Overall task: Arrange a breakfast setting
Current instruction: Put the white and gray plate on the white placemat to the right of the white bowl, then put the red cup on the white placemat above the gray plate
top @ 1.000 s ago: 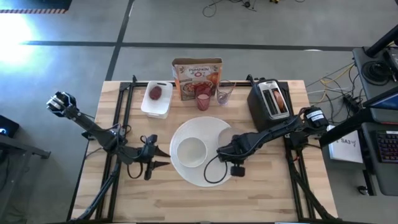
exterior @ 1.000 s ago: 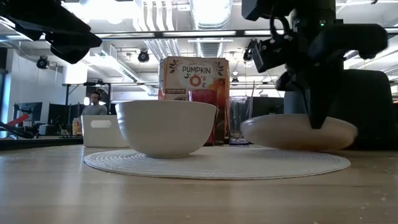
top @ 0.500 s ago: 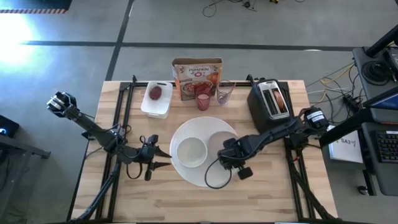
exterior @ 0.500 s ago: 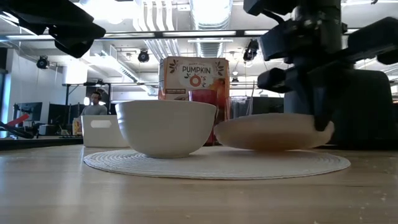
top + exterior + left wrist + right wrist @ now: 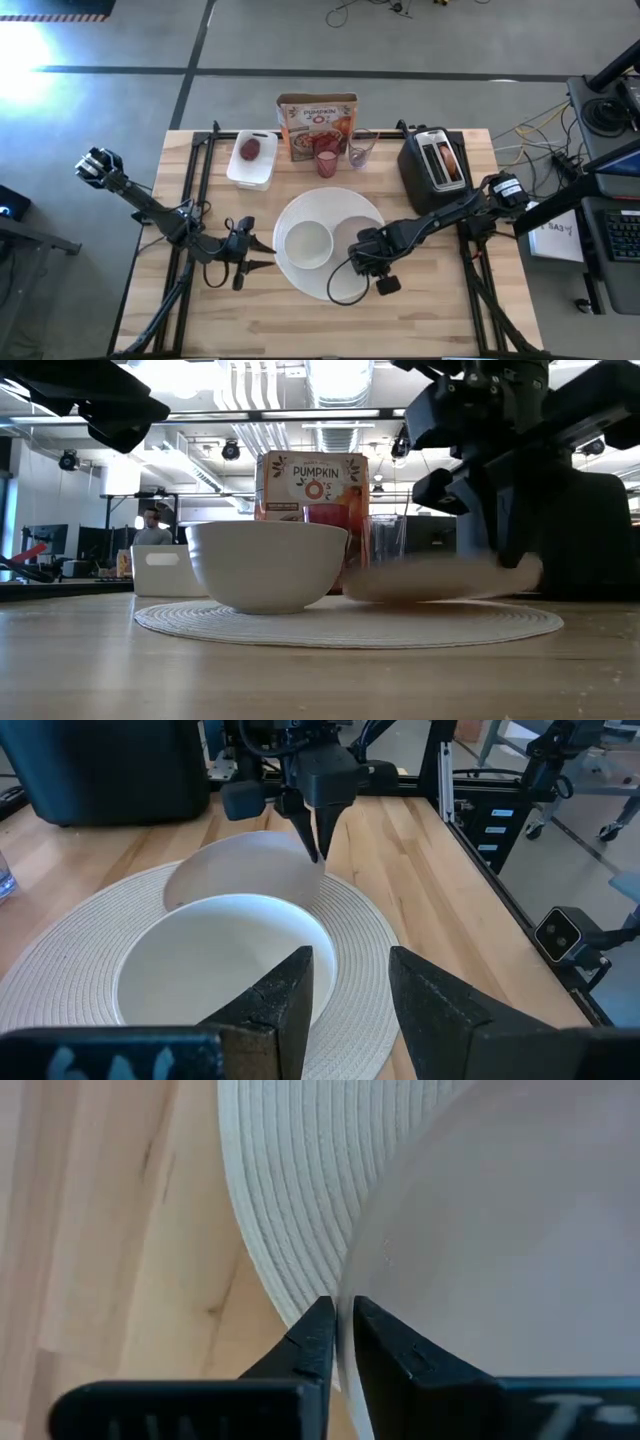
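Observation:
The big round white placemat [image 5: 330, 290] lies in the table's middle with the small white bowl [image 5: 305, 243] on it. My right gripper [image 5: 366, 262] is shut on the small pale round plate [image 5: 245, 872], just right of the bowl, over the placemat. My left gripper [image 5: 350, 990] is open and empty left of the placemat. The dark-red fruit [image 5: 250, 150] lies in the white tray [image 5: 256, 175]. The pink cup [image 5: 326, 161] stands at the back, and the bread ring [image 5: 453, 160] stands in the toaster. The spoon is out of view. My right gripper pinches the small plate's rim [image 5: 362, 1295] between its two fingers, on the plate's right near side. The fingers [image 5: 318, 838] point down onto the rim. The plate is tilted, its held side raised above the placemat.
A cereal box [image 5: 317, 125] and a clear glass [image 5: 361, 150] stand at the back beside the cup. The black toaster [image 5: 437, 160] stands at the back right. Bare wood lies along the near edge [image 5: 330, 335].
My right gripper has gone toward the table's near edge and a little left, turning as it went. The small plate has gone with it, and is still on the placemat's right side, beside the bowl.

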You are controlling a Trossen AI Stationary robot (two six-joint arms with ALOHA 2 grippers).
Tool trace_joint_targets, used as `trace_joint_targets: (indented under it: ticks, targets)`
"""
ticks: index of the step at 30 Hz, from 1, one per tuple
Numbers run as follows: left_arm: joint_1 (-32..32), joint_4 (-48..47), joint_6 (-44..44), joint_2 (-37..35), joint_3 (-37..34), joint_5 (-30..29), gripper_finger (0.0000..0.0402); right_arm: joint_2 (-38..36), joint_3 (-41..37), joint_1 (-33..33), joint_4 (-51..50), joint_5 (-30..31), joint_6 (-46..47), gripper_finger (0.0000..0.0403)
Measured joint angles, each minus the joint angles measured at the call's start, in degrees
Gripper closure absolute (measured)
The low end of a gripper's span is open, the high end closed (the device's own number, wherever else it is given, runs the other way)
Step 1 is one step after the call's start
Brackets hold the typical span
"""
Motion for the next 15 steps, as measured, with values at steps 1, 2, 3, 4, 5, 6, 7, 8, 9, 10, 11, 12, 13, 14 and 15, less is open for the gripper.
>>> trace_joint_targets:
  ticks: [1, 2, 3, 4, 5, 6, 7, 8, 9, 10, 11, 12, 13, 14, 15]
  targets:
    - [0.0, 0.0, 0.0, 0.0, 0.0, 0.0, 0.0283, 0.0, 0.0, 0.0, 0.0, -0.3, 0.5, 0.0355]
    - [0.0, 0.0, 0.0, 0.0, 0.0, 0.0, 0.0283, 0.0, 0.0, 0.0, 0.0, -0.7, 1.3, 0.0347]
    - [0.0, 0.0, 0.0, 0.0, 0.0, 0.0, 0.0283, 0.0, 0.0, 0.0, 0.0, -1.3, 1.6, 0.0338]
    - [0.0, 0.0, 0.0, 0.0, 0.0, 0.0, 0.0283, 0.0, 0.0, 0.0, 0.0, -1.6, 1.7, 0.0330]
    - [0.0, 0.0, 0.0, 0.0, 0.0, 0.0, 0.0283, 0.0, 0.0, 0.0, 0.0, -1.6, 1.6, 0.0322]
    - [0.0, 0.0, 0.0, 0.0, 0.0, 0.0, 0.0283, 0.0, 0.0, 0.0, 0.0, -1.6, 1.7, 0.0314]
    - [0.0, 0.0, 0.0, 0.0, 0.0, 0.0, 0.0283, 0.0, 0.0, 0.0, 0.0, -1.5, 2.0, 0.0308]
    - [0.0, 0.0, 0.0, 0.0, 0.0, 0.0, 0.0283, 0.0, 0.0, 0.0, 0.1, -1.3, 2.9, 0.0303]
    - [0.0, 0.0, 0.0, 0.0, 0.0, 0.0, 0.0283, 0.0, 0.0, 0.0, 0.1, -1.2, 3.7, 0.0300]
    - [0.0, 0.0, 0.0, 0.0, 0.0, 0.0, 0.0283, 0.0, 0.0, -0.1, 0.0, -1.1, 4.7, 0.0298]
    - [0.0, 0.0, 0.0, 0.0, 0.0, 0.0, 0.0283, 0.0, 0.1, -0.2, 0.0, -1.1, 5.3, 0.0297]
    - [0.0, 0.0, 0.0, 0.0, 0.0, 0.0, 0.0283, 0.0, 0.3, -0.3, -0.1, -1.0, 5.9, 0.0297]
    - [0.0, 0.2, -0.1, 0.0, 0.0, -0.1, 0.0283, 0.0, 0.7, -0.4, -0.2, -1.0, 6.0, 0.0297]
    - [0.0, 0.6, -0.1, 0.0, 0.0, -0.1, 0.0283, 0.0, 1.1, -0.7, -0.4, -1.0, 6.0, 0.0298]
    - [0.0, 0.9, -0.1, 0.0, 0.0, -0.4, 0.0283, 0.0, 1.8, -1.0, -1.2, -1.0, 5.7, 0.0300]
